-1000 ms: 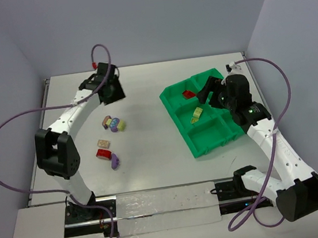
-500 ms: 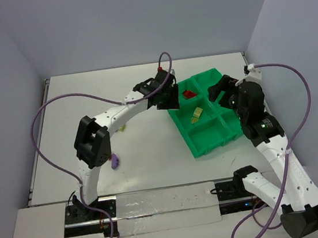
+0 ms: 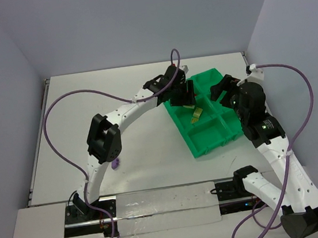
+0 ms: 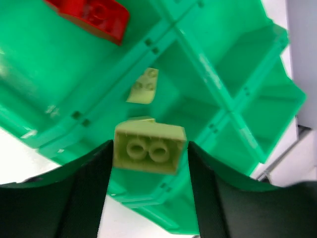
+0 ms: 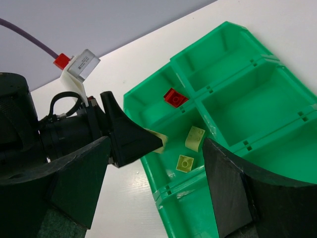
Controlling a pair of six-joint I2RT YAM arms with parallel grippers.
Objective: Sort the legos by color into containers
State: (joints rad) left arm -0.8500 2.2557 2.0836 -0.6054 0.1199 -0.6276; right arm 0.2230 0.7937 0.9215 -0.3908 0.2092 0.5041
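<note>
Three pale yellow-green bricks in all. One, the brick being let go, studs outward between the fingers of the left gripper (image 4: 149,148), opening past the brick's width and hanging over the green tray (image 4: 233,106), above the column of compartments nearer the left arm. Cannot tell whether touching a divider. The other two, a farther brick (image 5: 194,137) and a nearer brick (image 5: 184,163), lying close together in the middle compartment of that same column, both flat on the floor.

One red brick (image 5: 173,97), alone in the neighbouring end compartment, away from the arm bases.

One purple brick (image 3: 115,163), out on the surface well apart from the tray, partly hidden beside the left arm (image 3: 123,109).

One tray, six square compartments, two by three, set at an angle. The three compartments of the other column bare in the wrist views.

Right gripper (image 3: 222,88) spread wide, nothing between its fingers, poised over the tray's far right corner at the end of the right arm (image 3: 279,150).

Pale, matt white surface (image 3: 152,154). Plain lilac-grey walls (image 3: 135,23) on the left, far and right sides.
</note>
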